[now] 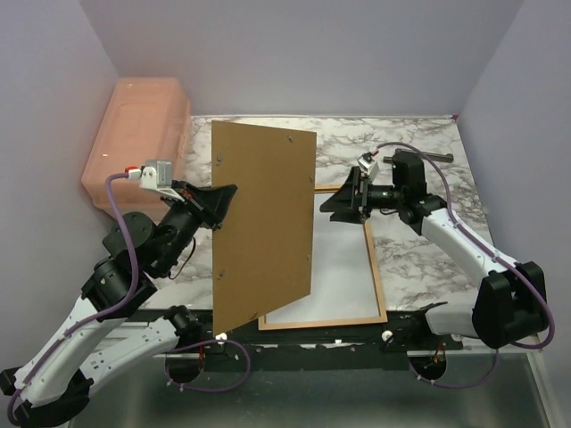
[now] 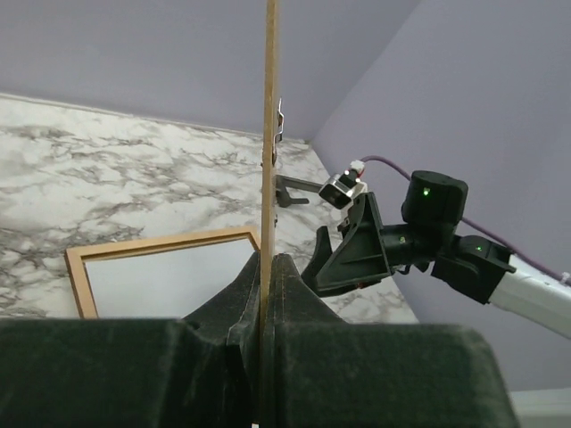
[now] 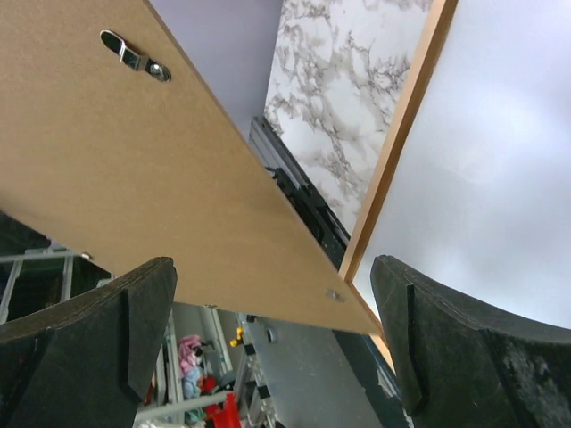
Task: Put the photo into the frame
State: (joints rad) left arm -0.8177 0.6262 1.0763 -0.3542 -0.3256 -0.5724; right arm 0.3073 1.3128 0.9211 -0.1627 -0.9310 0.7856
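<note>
At the near edge: frame (image 1: 378, 283) lies flat on the marble table (image 1: 419, 152), its near rail just beyond the arm bases; the opening shows only a pale blank surface.
Left gripper (image 1: 222, 201): clenched on the left edge of the board (image 1: 263, 223), jaws pressed flat against both faces.
Board: plain brown, held upright over the left side of the frame, lower edge near the frame's near-left corner; whether it touches cannot be told. Small metal clips (image 3: 134, 53) sit on its face.
Right gripper (image 1: 344, 203): released, jaws spread wide, hovering over the frame's far side, facing the board's right edge and grasping nothing.
Far left: pink box (image 1: 138, 134) against the wall.
Photo: not seen in any view; its place cannot be told.
Done: backing looks to be out of the frame, opening exposed.
Left: by the look of it, nearly everything. Photo has to be found and laid into the opening, then the board set back.
</note>
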